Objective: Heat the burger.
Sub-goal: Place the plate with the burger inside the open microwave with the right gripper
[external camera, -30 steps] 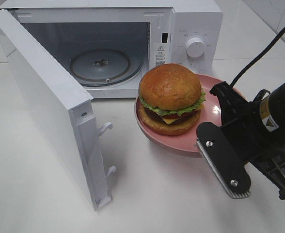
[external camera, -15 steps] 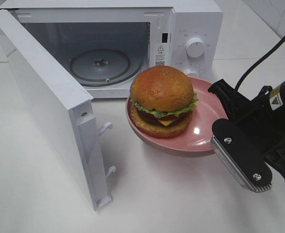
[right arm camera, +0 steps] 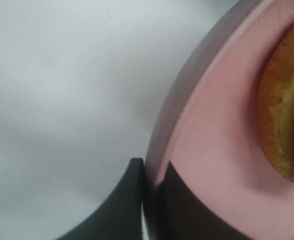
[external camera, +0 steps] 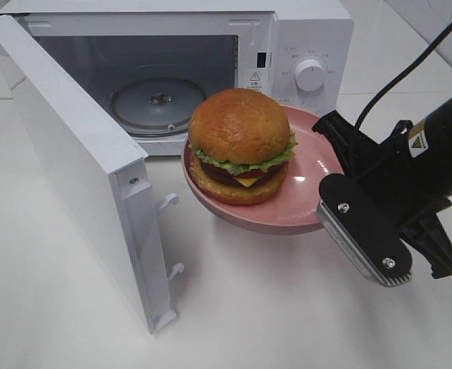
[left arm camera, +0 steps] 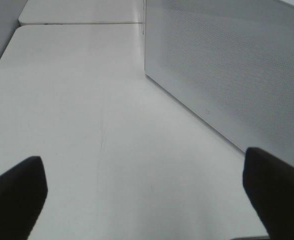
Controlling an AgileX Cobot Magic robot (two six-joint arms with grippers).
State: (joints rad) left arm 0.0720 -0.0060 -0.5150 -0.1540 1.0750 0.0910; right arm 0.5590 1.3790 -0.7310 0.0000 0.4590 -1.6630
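Observation:
The burger (external camera: 240, 142), with a glossy brown bun, lettuce and a dark patty, sits on the left half of a round pink plate (external camera: 314, 165). My right gripper (external camera: 335, 181) is shut on the plate's right rim and holds it just off the table, in front of the open microwave (external camera: 310, 46). The right wrist view shows the rim of the plate (right arm camera: 212, 150) pinched in the right gripper (right arm camera: 149, 200), with the burger's edge (right arm camera: 287, 125) beyond. My left gripper (left arm camera: 144, 200) stands open over bare table beside the microwave door (left arm camera: 227, 65); the exterior high view does not show it.
The microwave door (external camera: 72, 154) is swung wide open to the left, its latch hooks facing the plate. A glass turntable (external camera: 158, 104) lies inside the cavity. A black cable runs from the right arm up to the right.
My right gripper has carried the plate and burger to the left and a little back, closer to the microwave opening. The door has not moved.

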